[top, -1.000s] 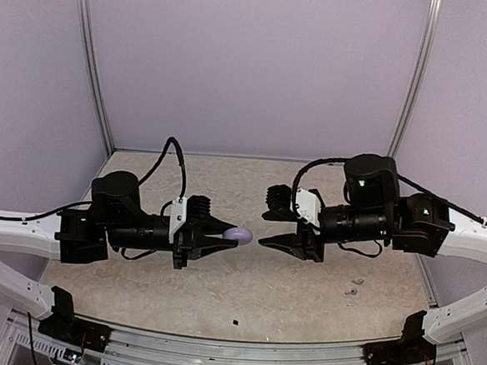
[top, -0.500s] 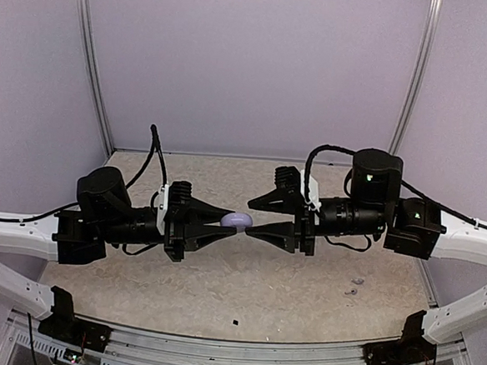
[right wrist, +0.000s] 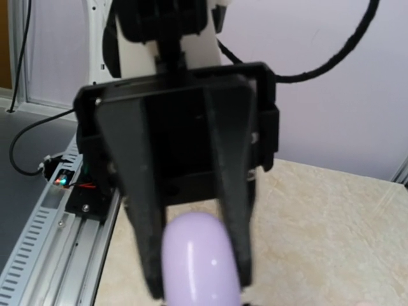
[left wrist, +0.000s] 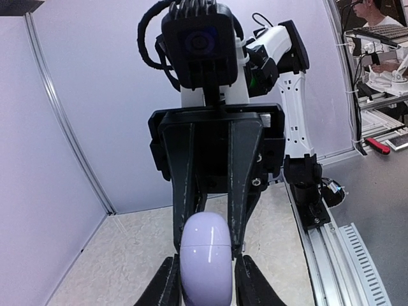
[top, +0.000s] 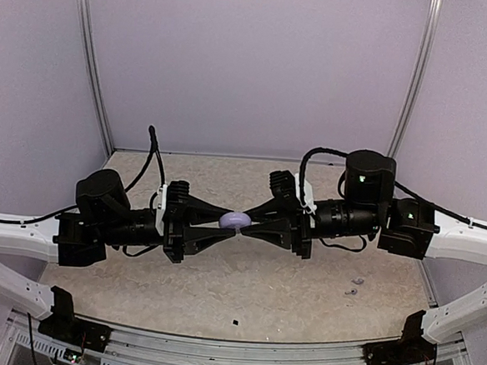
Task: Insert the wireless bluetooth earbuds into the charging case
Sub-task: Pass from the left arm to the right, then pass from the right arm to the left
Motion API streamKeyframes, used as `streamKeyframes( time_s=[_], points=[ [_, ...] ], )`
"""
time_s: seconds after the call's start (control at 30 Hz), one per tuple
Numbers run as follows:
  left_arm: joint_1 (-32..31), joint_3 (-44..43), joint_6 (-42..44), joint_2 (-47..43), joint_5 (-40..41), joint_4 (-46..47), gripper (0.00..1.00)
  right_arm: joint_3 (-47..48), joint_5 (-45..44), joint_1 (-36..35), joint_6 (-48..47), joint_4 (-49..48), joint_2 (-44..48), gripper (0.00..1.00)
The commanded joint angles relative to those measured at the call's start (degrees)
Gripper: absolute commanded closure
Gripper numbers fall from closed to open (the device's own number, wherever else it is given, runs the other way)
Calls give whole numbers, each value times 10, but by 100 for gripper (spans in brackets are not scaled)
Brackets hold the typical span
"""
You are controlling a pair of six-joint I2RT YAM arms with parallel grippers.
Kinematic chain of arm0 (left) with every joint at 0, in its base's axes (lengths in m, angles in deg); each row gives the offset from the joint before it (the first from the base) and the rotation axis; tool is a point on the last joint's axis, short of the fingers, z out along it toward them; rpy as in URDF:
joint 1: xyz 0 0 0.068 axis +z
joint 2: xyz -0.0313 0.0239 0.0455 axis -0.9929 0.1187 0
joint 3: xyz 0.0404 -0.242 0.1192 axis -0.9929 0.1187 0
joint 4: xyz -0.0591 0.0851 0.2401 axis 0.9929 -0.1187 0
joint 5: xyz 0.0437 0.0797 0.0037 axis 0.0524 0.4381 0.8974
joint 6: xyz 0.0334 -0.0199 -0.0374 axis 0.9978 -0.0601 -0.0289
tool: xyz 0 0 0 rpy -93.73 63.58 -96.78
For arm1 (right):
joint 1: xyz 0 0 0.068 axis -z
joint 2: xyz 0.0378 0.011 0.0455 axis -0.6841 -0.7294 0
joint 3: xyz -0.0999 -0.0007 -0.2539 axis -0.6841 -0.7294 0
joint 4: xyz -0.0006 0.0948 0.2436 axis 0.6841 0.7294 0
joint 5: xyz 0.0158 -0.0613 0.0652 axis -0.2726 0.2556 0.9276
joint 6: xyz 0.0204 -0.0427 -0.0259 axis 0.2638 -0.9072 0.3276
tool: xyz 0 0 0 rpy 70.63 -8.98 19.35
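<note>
A lilac pebble-like charging case [top: 236, 220] hangs in mid-air over the middle of the table, lid closed along its seam [left wrist: 205, 241]. My left gripper [top: 227, 224] is opening around its left end. My right gripper [top: 250, 224] comes from the opposite side, and its fingers [left wrist: 185, 191] press on both flanks of the case's other half. In the right wrist view the case [right wrist: 201, 264] fills the bottom centre, with the left gripper's fingers [right wrist: 143, 210] on either side of it. Two tiny pale earbuds [top: 355, 285] lie on the table at the near right.
The speckled beige table [top: 219, 289] is walled by lilac panels at the back and sides. A small dark speck [top: 235, 322] lies near the front edge. A metal rail [top: 231, 361] runs along the near edge between the arm bases.
The right gripper has swung in from the right and closed its wide-open fingers onto the case. The left gripper has rotated and lifted the case slightly toward the middle.
</note>
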Motion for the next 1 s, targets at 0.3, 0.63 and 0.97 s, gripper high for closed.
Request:
streamKeyframes(
  time_s=[0.3,0.63,0.97],
  points=[
    [1,-4,6,-14,46,-84,55,51,-14,7,-4,80,-17,87],
    [0,-17,9,10,38,-78,62,71,-22,7,-7,113,-30,88],
    [1,-17,5,11,36,-65,64,75,-26,7,-8,121,-41,87]
  ],
)
